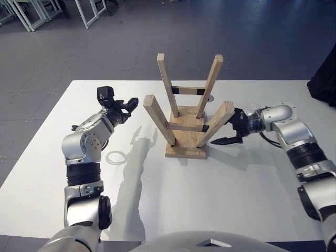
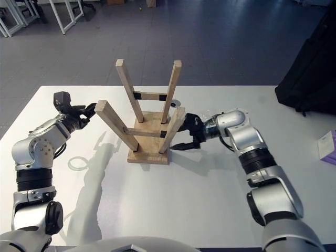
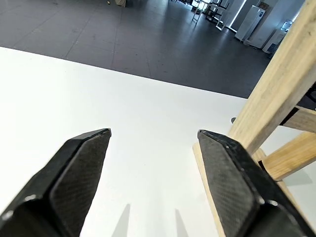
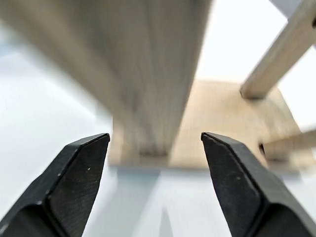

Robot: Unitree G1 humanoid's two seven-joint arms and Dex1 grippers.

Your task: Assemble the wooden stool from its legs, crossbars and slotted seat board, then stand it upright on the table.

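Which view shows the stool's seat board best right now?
Right eye view: the whole seat board shows, flat on the table, legs up. Left eye view matches it. Right wrist view shows part behind a leg; left wrist view, what looks like an edge.

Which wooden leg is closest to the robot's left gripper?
The front leg on the robot's left: its top end sits right beside the left gripper; the other three stand farther away.
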